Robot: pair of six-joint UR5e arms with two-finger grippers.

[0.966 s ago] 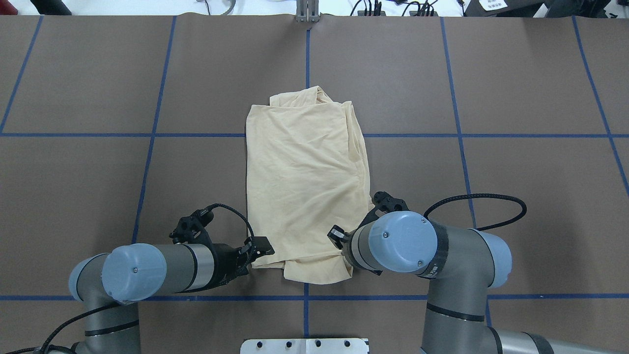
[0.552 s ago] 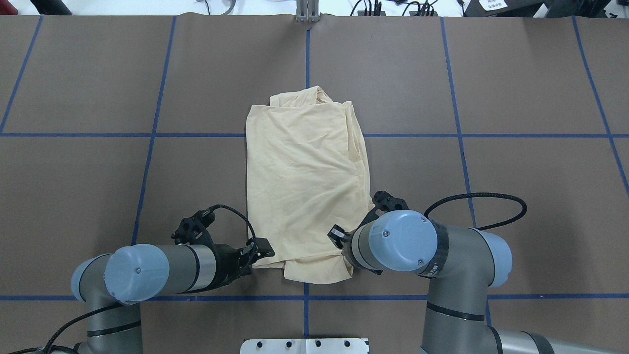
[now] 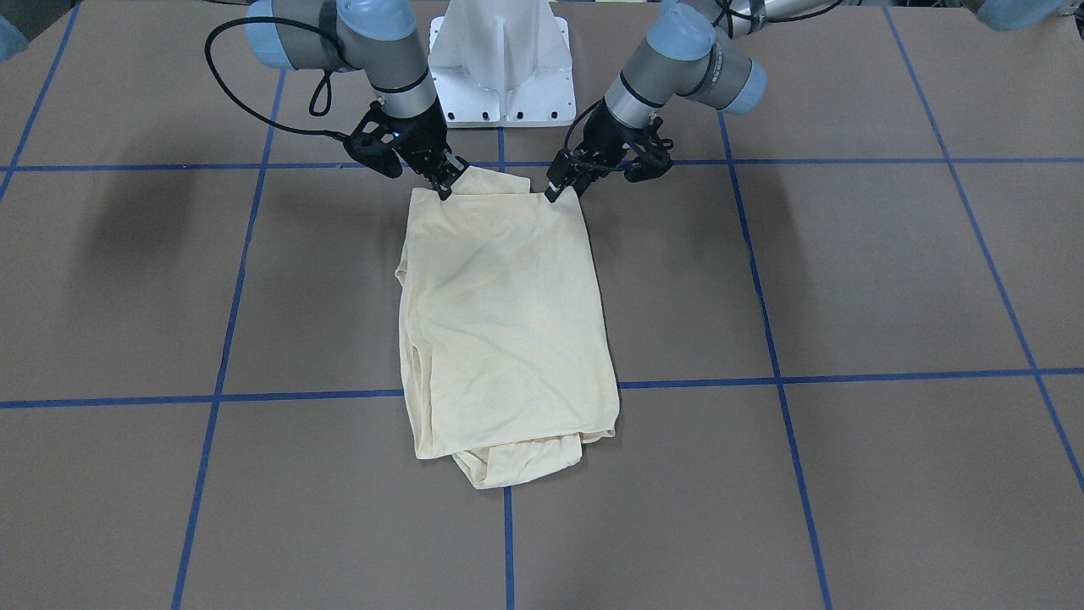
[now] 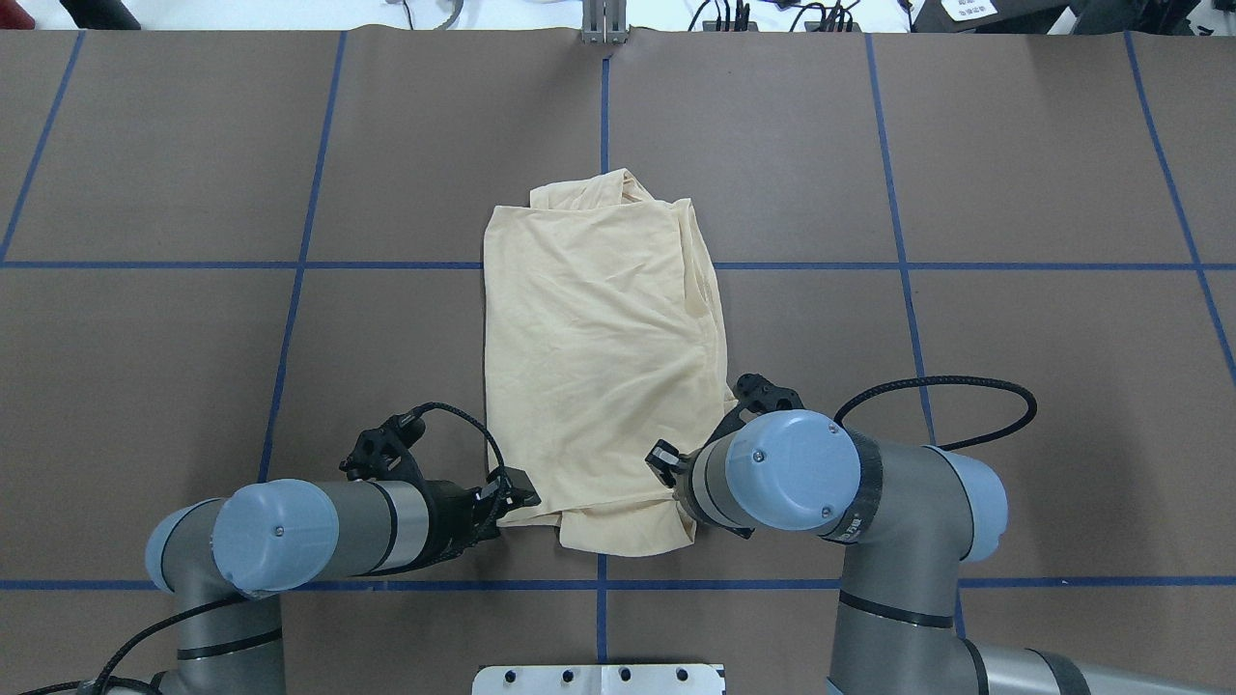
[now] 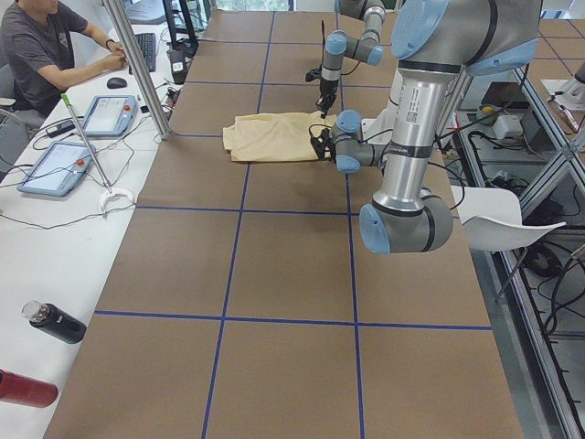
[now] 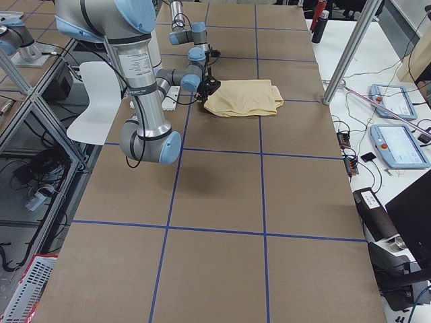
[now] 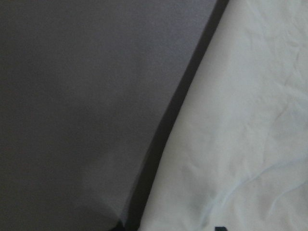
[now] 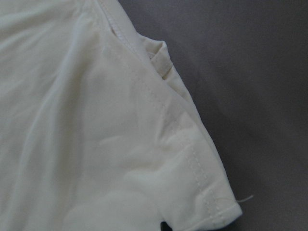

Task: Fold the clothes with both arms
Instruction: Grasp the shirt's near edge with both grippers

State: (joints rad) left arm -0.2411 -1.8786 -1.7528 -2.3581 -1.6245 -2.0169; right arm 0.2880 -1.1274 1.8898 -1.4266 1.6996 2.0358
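Slippage was the risk: with the cream T-shirt lying folded on the table, the right gripper apparently pinching one near corner and the left gripper still closing at the shirt's edge, a lift could have skewed the fold.

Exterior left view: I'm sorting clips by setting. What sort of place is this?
Likely a robotics lab: two UR5e arms over a tape-gridded table, and a side desk where a person sits by teach pendants.
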